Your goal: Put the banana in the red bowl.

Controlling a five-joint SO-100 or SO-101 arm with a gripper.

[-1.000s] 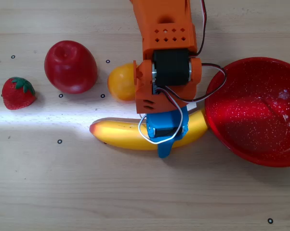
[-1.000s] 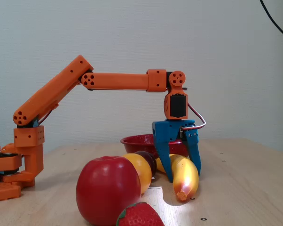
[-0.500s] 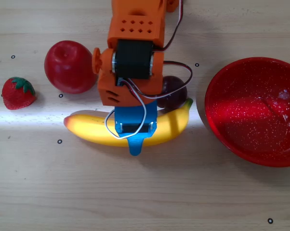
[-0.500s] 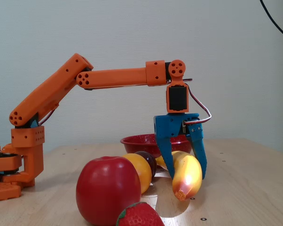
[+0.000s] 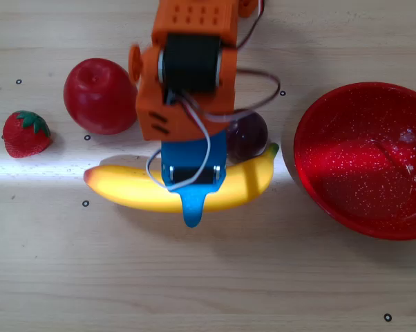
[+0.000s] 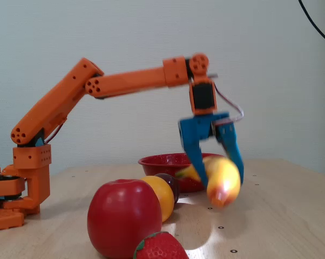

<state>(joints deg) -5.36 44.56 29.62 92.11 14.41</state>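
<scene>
The blue gripper [image 6: 215,174] was clamped around the banana [image 6: 223,182], one finger on each side of the fruit's middle. In the fixed view the banana hung clear of the wooden surface [image 6: 270,216], its orange-red tip pointing toward the camera, somewhat blurred. In the overhead view the gripper [image 5: 192,185] crossed the banana [image 5: 128,190] near its midpoint; the fruit lay left to right in that view, its reddish end at the left and its green-tipped stem end at the right, close to the rim of the red bowl [image 5: 363,159] but not over it. The red bowl [image 6: 162,162] sat on the surface behind the gripper in the fixed view, with no fruit visible in it in the overhead view.

Just beside the banana's stem end, a dark purple plum [image 5: 248,135] showed partly under the orange arm [image 5: 187,76]. Farther left in the overhead view stood a red apple [image 5: 99,95], and left of that a strawberry [image 5: 26,133]. In the fixed view the apple [image 6: 124,218] and strawberry [image 6: 160,246] filled the foreground, with an orange fruit [image 6: 160,197] and the plum [image 6: 169,185] behind them.
</scene>
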